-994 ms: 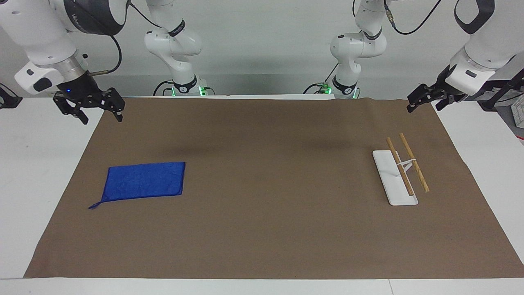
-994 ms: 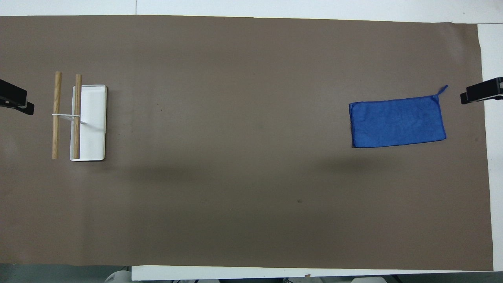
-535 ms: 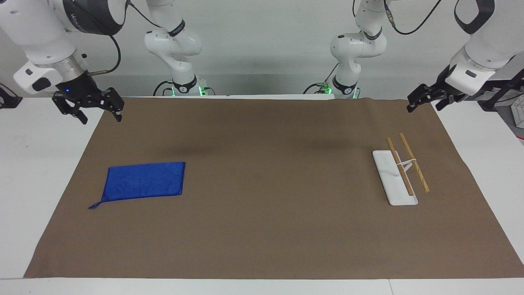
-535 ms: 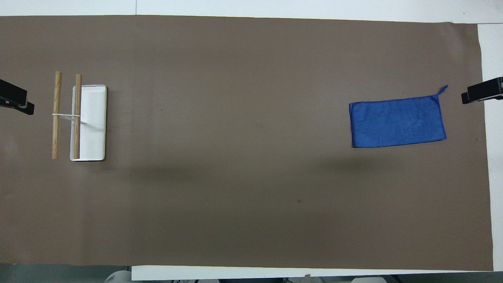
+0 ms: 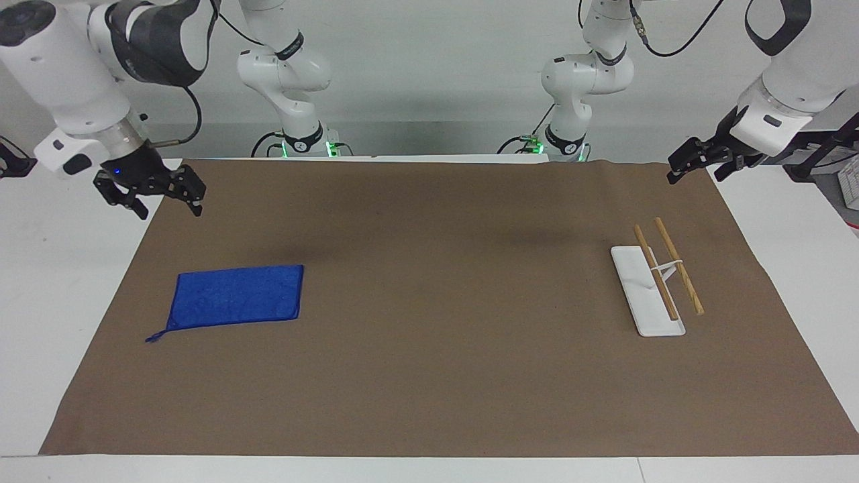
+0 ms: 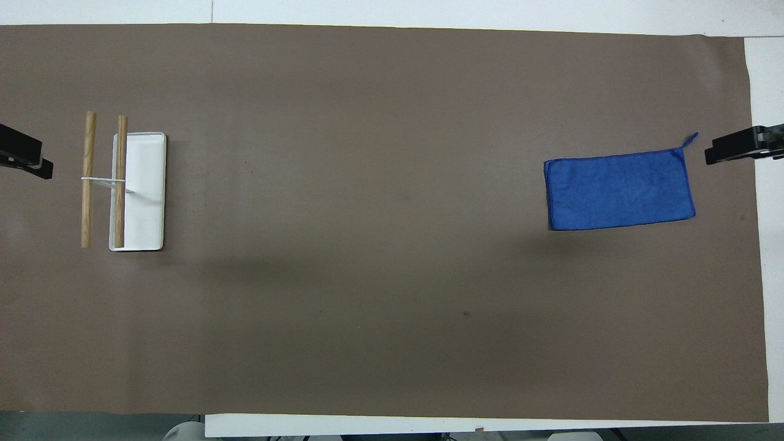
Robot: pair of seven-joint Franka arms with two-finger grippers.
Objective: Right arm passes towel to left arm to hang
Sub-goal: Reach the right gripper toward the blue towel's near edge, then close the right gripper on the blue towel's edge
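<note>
The blue towel (image 5: 235, 297) lies flat on the brown mat (image 5: 429, 376) toward the right arm's end, its loop string (image 5: 154, 337) at one corner. It also shows in the overhead view (image 6: 618, 191). My right gripper (image 5: 170, 210), with the blue wrist light, is open and empty, up in the air over the mat's edge at its own end. In the overhead view its tip (image 6: 735, 147) shows beside the loop (image 6: 691, 139). My left gripper (image 5: 694, 176) is open and empty, and waits over the mat's edge at its own end (image 6: 24, 159).
A towel rack with a white base (image 5: 641, 282) and two wooden bars (image 5: 678, 265) stands on the mat toward the left arm's end; it also shows in the overhead view (image 6: 147, 190). White table (image 5: 60, 282) borders the mat.
My right gripper has come down and moved in over the mat's edge, closer to the towel's loop corner. The left arm and the towel have not moved.
</note>
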